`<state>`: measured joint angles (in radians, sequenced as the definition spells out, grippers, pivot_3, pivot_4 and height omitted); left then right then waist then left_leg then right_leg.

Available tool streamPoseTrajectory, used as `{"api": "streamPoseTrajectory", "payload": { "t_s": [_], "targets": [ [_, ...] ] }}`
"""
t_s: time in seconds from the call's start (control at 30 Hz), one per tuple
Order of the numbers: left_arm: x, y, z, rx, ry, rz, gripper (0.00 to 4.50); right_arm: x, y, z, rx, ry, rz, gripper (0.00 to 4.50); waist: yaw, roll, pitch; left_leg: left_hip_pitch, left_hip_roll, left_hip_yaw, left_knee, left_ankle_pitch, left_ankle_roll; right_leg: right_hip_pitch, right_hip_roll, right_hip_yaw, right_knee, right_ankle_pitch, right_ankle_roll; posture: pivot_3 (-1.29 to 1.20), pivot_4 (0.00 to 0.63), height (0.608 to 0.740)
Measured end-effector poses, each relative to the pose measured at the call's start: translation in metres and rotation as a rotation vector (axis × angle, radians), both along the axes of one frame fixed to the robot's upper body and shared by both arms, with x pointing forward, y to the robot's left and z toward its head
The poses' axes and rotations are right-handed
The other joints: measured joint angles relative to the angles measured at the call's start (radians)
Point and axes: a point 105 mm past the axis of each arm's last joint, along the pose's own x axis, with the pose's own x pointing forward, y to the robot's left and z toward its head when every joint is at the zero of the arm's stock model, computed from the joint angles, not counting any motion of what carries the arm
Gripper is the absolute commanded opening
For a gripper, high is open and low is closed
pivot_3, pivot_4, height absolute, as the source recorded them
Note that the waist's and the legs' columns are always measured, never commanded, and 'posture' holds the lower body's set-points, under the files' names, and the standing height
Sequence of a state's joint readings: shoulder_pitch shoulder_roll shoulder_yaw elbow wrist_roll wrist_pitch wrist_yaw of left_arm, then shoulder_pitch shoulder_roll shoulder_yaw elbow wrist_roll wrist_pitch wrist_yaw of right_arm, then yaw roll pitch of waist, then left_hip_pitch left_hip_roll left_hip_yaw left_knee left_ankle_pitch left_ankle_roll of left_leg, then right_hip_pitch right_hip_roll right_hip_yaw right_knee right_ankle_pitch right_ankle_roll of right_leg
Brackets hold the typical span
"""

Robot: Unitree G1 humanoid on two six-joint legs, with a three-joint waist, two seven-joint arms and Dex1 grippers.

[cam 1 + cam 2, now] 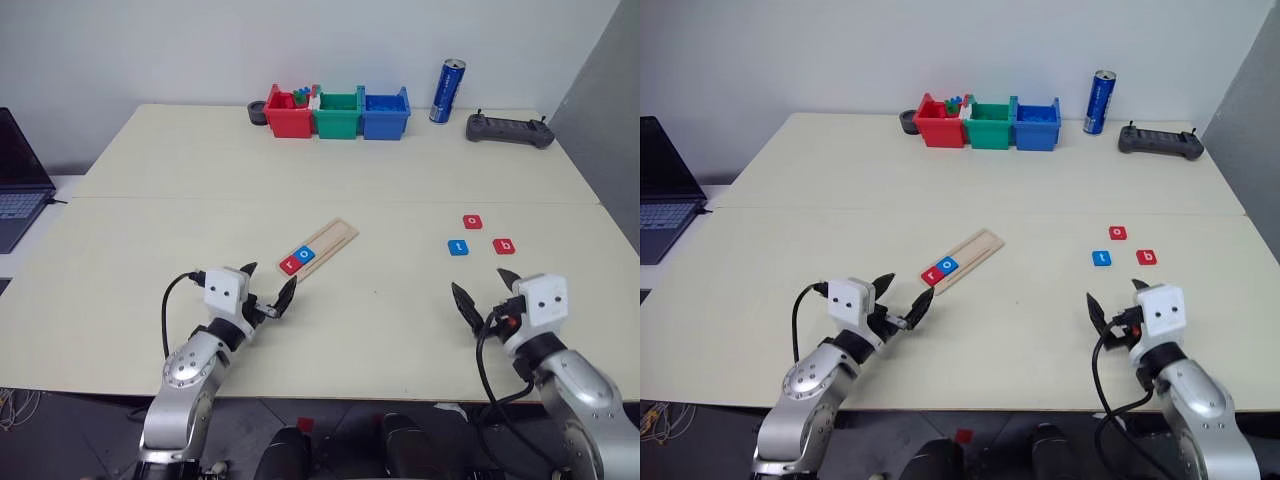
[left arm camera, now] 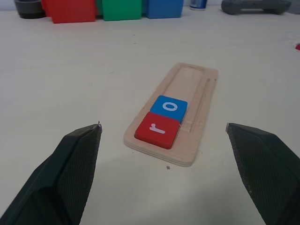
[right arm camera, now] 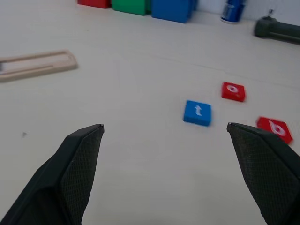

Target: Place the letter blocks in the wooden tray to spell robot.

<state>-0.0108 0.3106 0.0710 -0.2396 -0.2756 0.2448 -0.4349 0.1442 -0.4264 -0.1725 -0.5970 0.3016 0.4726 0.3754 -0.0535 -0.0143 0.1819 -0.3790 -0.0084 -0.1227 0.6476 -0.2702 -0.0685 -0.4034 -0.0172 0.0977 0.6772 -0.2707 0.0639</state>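
I see the pale surface [image 1: 200, 170] first, it carries everything. At its far edge stand three plastic bins [image 1: 338, 113] in a row, red, green and blue, with a blue can [image 1: 446, 91] and a dark controller [image 1: 509, 129] to their right. A laptop [image 1: 20, 180] sits at the left border.

The wooden tray [image 1: 323, 244] lies near the middle of the surface, turned diagonally. In its near end I see two letter blocks, the red r [image 2: 157, 129] and the blue o [image 2: 168, 108], touching each other. The other three blocks lie loose on the right side, well apart from the tray: a red o [image 1: 472, 221], a blue t [image 1: 458, 247] and a red b [image 1: 504, 245].

My left gripper [image 1: 268, 290] hovers just before the near end of the tray, its fingers spread wide and holding nothing. My right gripper [image 1: 487, 291] hangs near the three loose blocks, its fingers also spread and empty.
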Motion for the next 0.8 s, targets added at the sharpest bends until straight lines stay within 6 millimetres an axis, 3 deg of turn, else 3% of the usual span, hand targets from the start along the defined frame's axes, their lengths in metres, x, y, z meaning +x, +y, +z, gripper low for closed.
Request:
{"api": "streamPoseTrajectory", "payload": {
  "t_s": [0.13,0.37,0.8],
  "targets": [
    [0.018,0.004,0.007,0.063,-0.014,-0.095,4.50,0.003,0.014,0.004,-0.041,0.101,0.273,4.48,0.000,0.000,0.000,0.000,0.000,-0.001,0.000,0.000,0.000,0.000,0.000,-0.001,0.000,0.000,0.000,0.00,0.150,0.740],
    [0.039,0.002,0.003,0.090,0.023,-0.248,4.50,0.000,0.041,0.025,-0.013,0.186,0.562,4.48,0.000,-0.001,0.000,-0.001,-0.001,-0.002,0.000,0.000,0.000,0.000,0.000,-0.002,0.000,0.000,0.000,0.00,0.150,0.740],
    [0.048,0.004,-0.010,0.110,0.064,-0.320,4.50,-0.009,0.065,0.042,0.007,0.185,0.680,4.48,0.001,-0.002,0.001,-0.002,-0.001,-0.004,0.000,0.000,0.000,-0.001,-0.001,-0.003,0.000,0.000,0.000,0.00,0.150,0.740]
  ]
}}
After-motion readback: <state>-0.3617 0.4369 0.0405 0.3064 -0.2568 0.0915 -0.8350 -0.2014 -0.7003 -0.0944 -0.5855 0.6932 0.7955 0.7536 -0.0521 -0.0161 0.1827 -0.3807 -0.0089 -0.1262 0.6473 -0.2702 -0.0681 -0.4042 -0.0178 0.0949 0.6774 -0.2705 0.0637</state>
